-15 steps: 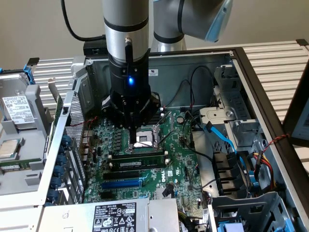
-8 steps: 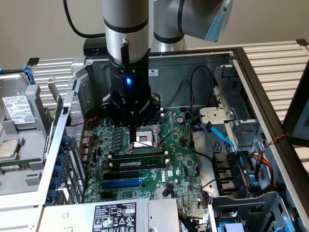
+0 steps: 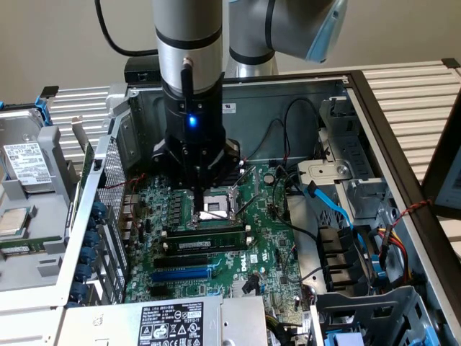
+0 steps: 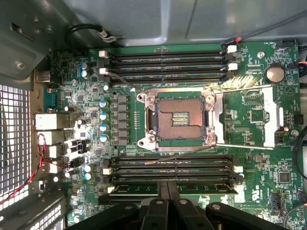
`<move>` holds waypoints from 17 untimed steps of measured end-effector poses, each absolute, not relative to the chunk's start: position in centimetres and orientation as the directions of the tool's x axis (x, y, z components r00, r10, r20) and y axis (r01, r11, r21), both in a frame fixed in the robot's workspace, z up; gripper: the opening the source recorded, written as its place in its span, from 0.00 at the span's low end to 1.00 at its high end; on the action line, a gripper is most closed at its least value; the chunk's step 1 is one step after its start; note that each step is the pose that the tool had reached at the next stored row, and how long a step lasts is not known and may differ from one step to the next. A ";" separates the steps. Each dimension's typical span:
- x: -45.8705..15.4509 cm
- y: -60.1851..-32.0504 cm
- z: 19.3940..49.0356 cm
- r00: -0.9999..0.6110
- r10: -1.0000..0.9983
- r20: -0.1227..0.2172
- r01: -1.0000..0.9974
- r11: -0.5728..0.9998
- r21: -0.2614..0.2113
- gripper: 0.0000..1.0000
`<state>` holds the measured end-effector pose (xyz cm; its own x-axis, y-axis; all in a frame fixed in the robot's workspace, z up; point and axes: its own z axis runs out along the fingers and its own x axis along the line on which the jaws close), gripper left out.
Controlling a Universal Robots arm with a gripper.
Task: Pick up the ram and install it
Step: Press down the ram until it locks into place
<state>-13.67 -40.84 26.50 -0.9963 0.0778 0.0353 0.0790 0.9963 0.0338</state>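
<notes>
The ram (image 3: 216, 232) appears to stand on edge in one of the black memory slots (image 3: 205, 249) just below the middle of the exterior view, on the near side of the CPU socket (image 3: 216, 207). In the wrist view a thin green edge (image 4: 206, 188) shows in the slot bank nearest the gripper; whether it is fully seated I cannot tell.

I judge it light, stiff and thin, but fragile. The chips and gold contacts should not be pinched, so the hold belongs on the long bare edges or the short ends, and any pressing should go straight down on the upper edge.

The gripper (image 3: 204, 210) has its fingers (image 4: 160, 211) drawn together with nothing between them. It hangs low over the board between socket and slots, its tips clear of the stick.

The socket is open and holds no processor, with bare contacts showing. The motherboard (image 3: 274, 252) lies in the open computer case (image 3: 288, 90). A blue expansion slot (image 3: 180, 274) sits lower in the frame, and a hard drive (image 3: 25, 162) rests at the exterior view's left, outside the case.
</notes>
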 end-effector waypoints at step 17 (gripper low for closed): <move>-12.1 -40.9 26.5 -0.995 0.089 0.035 0.090 0.995 0.036 0.10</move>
<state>-12.07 -40.93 26.54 -0.9954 0.0889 0.0352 0.0901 0.9953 0.0360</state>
